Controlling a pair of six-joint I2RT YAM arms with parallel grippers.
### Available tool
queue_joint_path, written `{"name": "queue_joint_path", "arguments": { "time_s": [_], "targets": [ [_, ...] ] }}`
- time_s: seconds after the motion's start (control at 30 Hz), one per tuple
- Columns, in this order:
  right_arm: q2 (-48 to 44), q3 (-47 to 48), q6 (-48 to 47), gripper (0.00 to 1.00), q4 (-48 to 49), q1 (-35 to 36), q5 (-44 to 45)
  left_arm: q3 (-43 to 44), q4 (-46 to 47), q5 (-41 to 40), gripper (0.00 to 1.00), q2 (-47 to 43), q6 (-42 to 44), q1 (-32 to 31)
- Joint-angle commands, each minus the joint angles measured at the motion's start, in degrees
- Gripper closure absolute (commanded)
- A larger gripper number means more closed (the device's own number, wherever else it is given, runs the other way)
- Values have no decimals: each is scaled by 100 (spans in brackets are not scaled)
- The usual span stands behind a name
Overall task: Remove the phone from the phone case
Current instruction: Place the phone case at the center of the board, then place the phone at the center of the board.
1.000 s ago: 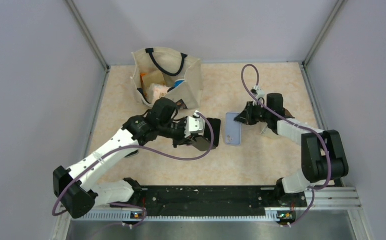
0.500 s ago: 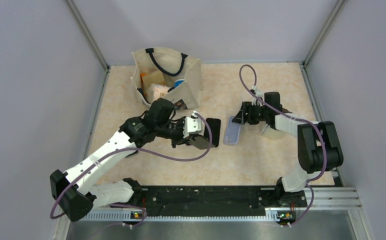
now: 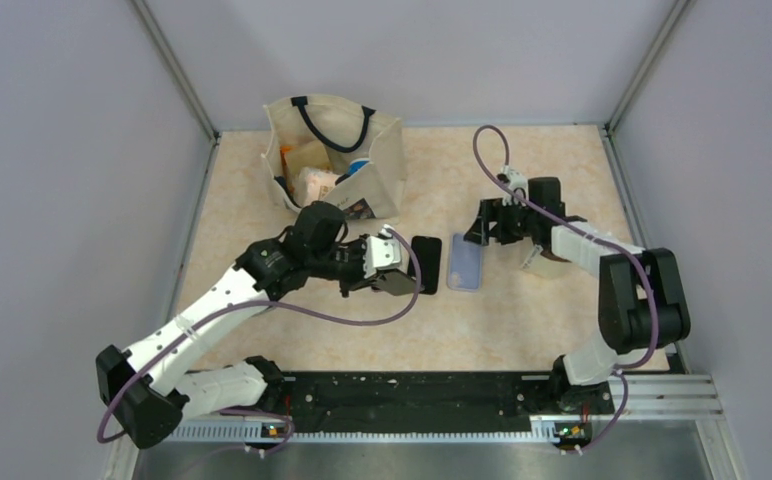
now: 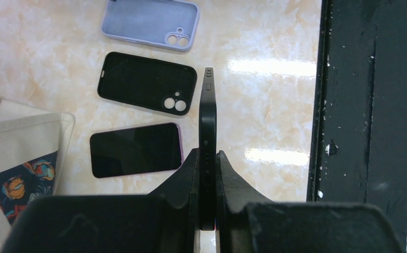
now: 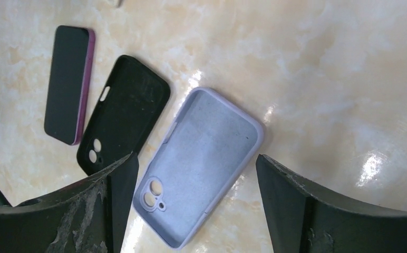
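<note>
My left gripper [image 4: 207, 158] is shut on a black phone [image 4: 207, 118], held edge-on above the table; in the top view this gripper [image 3: 390, 274] sits left of the cases. An empty lilac phone case [image 5: 206, 158] lies flat with its inside up, also seen from above [image 3: 465, 262]. My right gripper [image 5: 196, 161] is open, its fingers straddling the lilac phone case without touching it, and stands at that case's far end [image 3: 482, 226].
An empty black case [image 4: 146, 89] lies beside the lilac one [image 4: 151, 23]. A second phone with a purple edge [image 4: 135, 150] lies screen-up next to it. A cream tote bag [image 3: 334, 155] with items stands at the back left. The black base rail [image 4: 367, 105] runs along the near edge.
My right gripper opened and let go of the lilac case, which now lies flat. My left gripper barely moved, still holding the black phone.
</note>
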Motion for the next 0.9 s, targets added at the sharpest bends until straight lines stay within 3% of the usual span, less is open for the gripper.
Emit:
{"name": "queue_joint_path", "arguments": {
  "time_s": [0.0,0.2,0.4,0.87],
  "targets": [
    [-661,173,-271,19,226,144,-451,64,646,-295,100,-246,-177,27],
    [-1837,-285,-1186,19,605,638,-1859,142,718,-336,100,-144,-169,169],
    [-2709,-458,-2136,19,9,1089,-2920,187,793,-55,100,44,-229,418],
    [-2363,-219,-2683,20,-439,1922,-3302,350,1426,1271,100,481,-973,463]
  ]
}}
